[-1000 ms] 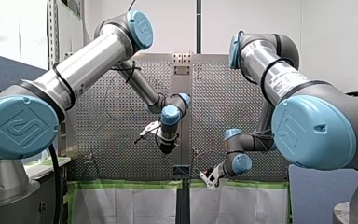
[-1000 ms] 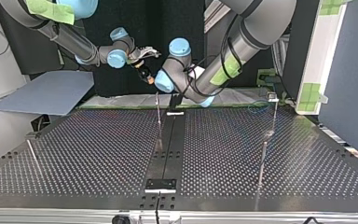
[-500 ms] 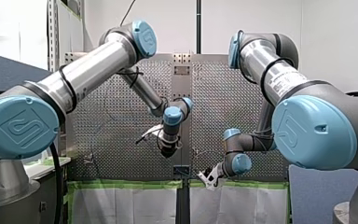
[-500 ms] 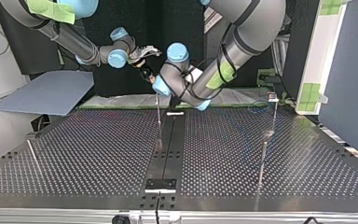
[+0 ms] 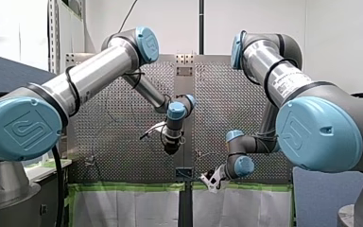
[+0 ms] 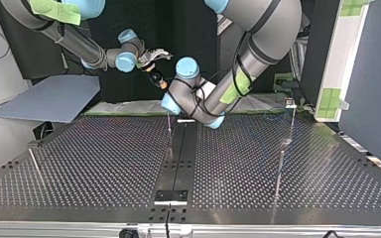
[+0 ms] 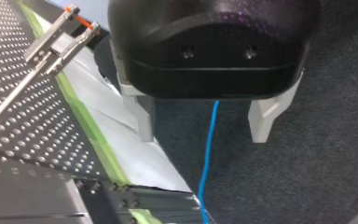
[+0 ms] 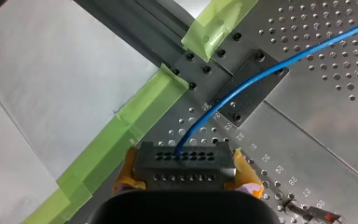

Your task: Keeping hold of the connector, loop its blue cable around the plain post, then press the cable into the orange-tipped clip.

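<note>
Connector [image 8: 184,163] is clamped between the yellow pads of the right claw [image 8: 185,169] at the tabletop's [image 8: 326,121] edge. Within the last second the left claw [image 7: 204,136] has edged lower in the top view. Its fingers are spread wide astride the blue cable [image 7: 209,154], likely readying to guide the loop.

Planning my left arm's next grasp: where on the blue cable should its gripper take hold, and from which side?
Probably the straight stretch of the blue cable running between the open fingers of the left gripper: close across it from where the gripper stands. It is thin and straight there, and the right gripper holds its connector end.
</note>
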Motion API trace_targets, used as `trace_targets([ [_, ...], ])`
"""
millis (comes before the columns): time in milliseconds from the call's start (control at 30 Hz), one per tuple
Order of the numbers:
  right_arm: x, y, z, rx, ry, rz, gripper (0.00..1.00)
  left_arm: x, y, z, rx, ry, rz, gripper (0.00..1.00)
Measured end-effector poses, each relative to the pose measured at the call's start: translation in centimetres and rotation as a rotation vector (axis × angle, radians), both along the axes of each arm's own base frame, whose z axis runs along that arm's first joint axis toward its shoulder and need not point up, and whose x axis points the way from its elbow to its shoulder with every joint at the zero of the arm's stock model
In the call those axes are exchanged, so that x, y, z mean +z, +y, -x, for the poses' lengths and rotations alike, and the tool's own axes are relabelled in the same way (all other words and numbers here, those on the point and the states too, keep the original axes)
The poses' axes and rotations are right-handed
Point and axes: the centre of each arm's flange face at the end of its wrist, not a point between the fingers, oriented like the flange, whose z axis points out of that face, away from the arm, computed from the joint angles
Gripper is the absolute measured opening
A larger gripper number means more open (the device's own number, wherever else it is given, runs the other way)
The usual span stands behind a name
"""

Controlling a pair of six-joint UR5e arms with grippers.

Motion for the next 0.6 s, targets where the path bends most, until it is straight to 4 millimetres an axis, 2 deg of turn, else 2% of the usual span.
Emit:
trace_targets([
  [267, 0.1, -0.1, -0.2, -0.019, 0.027, 0.043, 0.00, -2.0, 0.6, 0.5, 0.001, 0.097, -0.055, 1.00],
  [600, 0.2, 0.2, -0.8, -0.009, 0.023, 0.054, 0.00, -0.6, 1.0, 0.0, 0.000, 0.162, -0.064, 1.00],
])
